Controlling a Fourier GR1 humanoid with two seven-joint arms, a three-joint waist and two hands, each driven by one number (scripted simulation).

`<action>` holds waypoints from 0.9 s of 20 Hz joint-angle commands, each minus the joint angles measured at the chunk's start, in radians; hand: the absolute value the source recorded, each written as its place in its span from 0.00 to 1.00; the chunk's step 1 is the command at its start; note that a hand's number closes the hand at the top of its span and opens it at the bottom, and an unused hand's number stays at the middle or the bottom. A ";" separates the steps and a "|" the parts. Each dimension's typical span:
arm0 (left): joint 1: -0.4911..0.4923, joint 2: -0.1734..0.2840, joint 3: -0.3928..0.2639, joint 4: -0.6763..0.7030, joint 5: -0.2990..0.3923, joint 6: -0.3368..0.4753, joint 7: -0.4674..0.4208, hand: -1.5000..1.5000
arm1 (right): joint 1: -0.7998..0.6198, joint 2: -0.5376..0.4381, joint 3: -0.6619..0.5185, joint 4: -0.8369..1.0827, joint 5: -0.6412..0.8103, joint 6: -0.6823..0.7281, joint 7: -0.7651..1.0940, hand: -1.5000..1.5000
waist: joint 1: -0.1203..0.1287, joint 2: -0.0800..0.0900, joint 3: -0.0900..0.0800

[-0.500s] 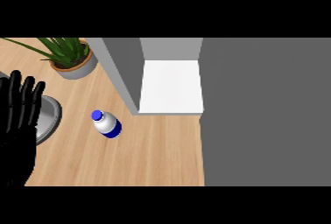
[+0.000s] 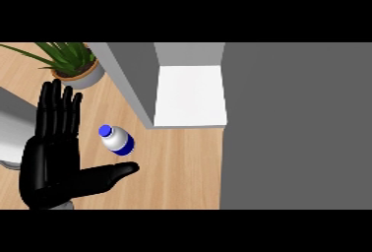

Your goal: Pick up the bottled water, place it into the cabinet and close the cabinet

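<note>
The bottled water (image 2: 116, 140), white with a blue cap and blue band, lies on the wooden counter (image 2: 174, 167), cap pointing up-left. My left hand (image 2: 51, 162) is open just left of it, fingers straight and pointing away. The thumb (image 2: 109, 174) reaches out below the bottle without touching it. The cabinet (image 2: 190, 96) stands open at the back, showing a white shelf. Its grey panel (image 2: 134, 78) is up and to the right of the bottle. My right hand does not show.
A potted plant (image 2: 73, 66) stands at the back left, beside the cabinet panel. A grey metal object (image 2: 13, 130) lies at the left edge, partly under my hand. A dark grey surface (image 2: 294, 125) fills the right side past the counter's edge.
My left hand has moved right from the left edge, closer to the bottle, and its thumb now spreads out beneath it. The bottle has not moved.
</note>
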 commanded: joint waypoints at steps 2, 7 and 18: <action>0.033 -0.012 -0.101 0.065 0.087 0.232 0.053 0.00 | 0.109 0.054 0.066 -0.053 -0.152 0.020 0.104 0.00 | -0.004 -0.006 0.001; 0.095 -0.012 -0.248 0.033 0.056 0.323 0.025 0.00 | 0.160 -0.007 -0.015 -0.111 -0.221 0.045 0.161 0.00 | 0.015 -0.006 0.001; 0.233 0.026 -0.311 -0.064 0.047 0.333 -0.013 0.00 | 0.340 0.049 0.052 -0.166 -0.176 0.120 0.060 0.00 | 0.017 -0.007 0.001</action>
